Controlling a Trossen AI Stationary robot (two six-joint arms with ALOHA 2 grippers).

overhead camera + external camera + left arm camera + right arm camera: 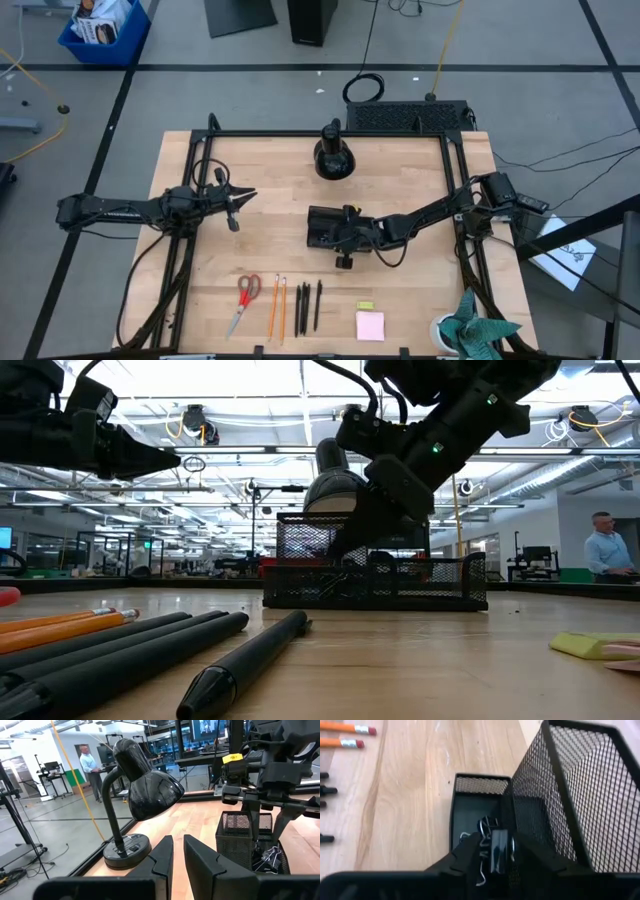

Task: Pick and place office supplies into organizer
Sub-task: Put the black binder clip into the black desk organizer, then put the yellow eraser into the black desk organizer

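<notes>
The right hand point(492, 852) hung over the organizer's point(322, 226) low compartment, fingers parted around a black clip point(499, 851) apparently being dropped there, so next it probably needed to lift clear and fetch the pens point(307, 305) lying on the worktop point(420, 300).

table point(420, 290) – pale wood, smooth | organizer point(400, 575) – black wire mesh | lamp point(150, 785) – glossy black

Table layout, high view

Organizer point(325, 228) centre; lamp point(332, 158) above it; scissors point(244, 300), pencils point(277, 307), pens point(308, 305), sticky-note pad point(369, 325) in a row along the lower edge.
</notes>
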